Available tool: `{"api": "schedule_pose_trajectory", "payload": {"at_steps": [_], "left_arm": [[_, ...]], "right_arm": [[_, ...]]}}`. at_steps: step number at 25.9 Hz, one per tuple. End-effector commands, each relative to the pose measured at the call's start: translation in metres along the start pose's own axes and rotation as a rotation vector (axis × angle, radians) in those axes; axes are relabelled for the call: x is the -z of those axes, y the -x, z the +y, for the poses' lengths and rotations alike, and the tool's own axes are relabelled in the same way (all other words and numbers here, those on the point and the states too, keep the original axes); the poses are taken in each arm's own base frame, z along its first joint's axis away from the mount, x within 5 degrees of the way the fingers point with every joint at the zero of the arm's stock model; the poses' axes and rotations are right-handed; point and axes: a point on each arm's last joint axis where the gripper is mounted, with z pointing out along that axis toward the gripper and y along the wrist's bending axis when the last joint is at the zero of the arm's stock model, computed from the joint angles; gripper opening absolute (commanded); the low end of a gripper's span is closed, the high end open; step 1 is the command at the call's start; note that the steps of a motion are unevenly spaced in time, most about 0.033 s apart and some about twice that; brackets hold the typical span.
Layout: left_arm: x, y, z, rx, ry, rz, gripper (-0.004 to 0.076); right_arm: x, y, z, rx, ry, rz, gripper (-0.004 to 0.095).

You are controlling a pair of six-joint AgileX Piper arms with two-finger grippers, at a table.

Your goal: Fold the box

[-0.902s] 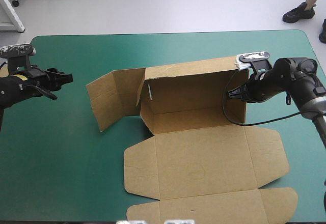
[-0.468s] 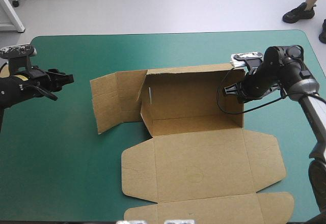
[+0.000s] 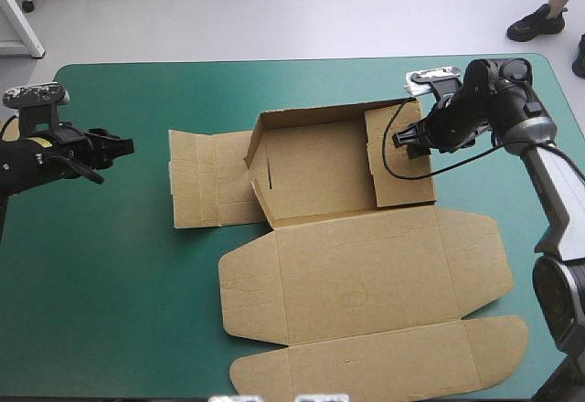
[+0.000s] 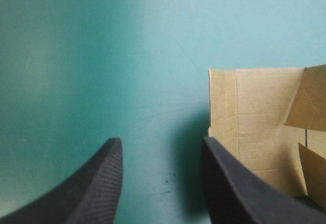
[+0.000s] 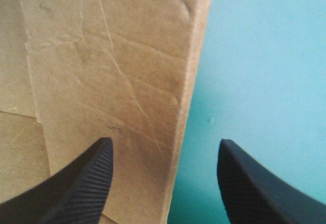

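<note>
The brown box (image 3: 356, 274) lies in the middle of the tabletop (image 3: 110, 283). It looks light and stiff; a thin flap edge seems best to grab. The right end effector (image 3: 403, 139) is wide open over the right flap (image 3: 407, 187). The left end effector (image 3: 121, 146), open too, hangs well apart.

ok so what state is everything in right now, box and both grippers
box: partly folded, far walls up, wide near panels flat on the teal-green cover
box's left flap: sticking outward, off the table
box's right flap: raised, tipped inward
left gripper: open, empty, clear of the box
right gripper: open, straddling the right flap's edge
</note>
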Motion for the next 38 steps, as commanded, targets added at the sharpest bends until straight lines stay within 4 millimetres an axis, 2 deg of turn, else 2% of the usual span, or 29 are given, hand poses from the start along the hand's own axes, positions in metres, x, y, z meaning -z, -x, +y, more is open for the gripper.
{"api": "schedule_pose_trajectory", "payload": {"at_steps": [1, 9, 15, 21, 24, 34, 36, 38], "left_arm": [[0.015, 0.010, -0.003, 0.000, -0.006, -0.102, 0.0346], [0.015, 0.013, -0.002, -0.004, -0.001, -0.128, 0.0346], [0.016, 0.014, -0.002, -0.002, 0.000, -0.141, 0.0346], [0.016, 0.014, -0.002, -0.004, 0.003, -0.146, 0.0346], [0.016, 0.014, -0.002, -0.004, 0.003, -0.146, 0.0346], [0.016, 0.014, -0.002, -0.004, 0.002, -0.144, 0.0346], [0.016, 0.014, -0.002, -0.004, 0.002, -0.142, 0.0346], [0.016, 0.014, -0.002, -0.004, 0.002, -0.142, 0.0346]], "right_arm": [[0.053, 0.006, 0.007, 0.032, -0.019, -0.167, 0.0650], [0.092, -0.011, 0.008, 0.035, -0.086, -0.208, 0.0646], [0.084, -0.001, 0.007, 0.030, -0.072, -0.267, 0.0646], [0.050, 0.015, 0.003, 0.017, -0.054, -0.260, 0.0647], [0.010, 0.025, -0.003, 0.016, -0.053, -0.204, 0.0646], [-0.060, 0.034, -0.011, 0.006, -0.017, -0.124, 0.0646], [-0.071, 0.034, -0.012, -0.001, -0.009, -0.096, 0.0613], [-0.072, 0.033, -0.012, -0.001, -0.008, -0.091, 0.0449]]}}
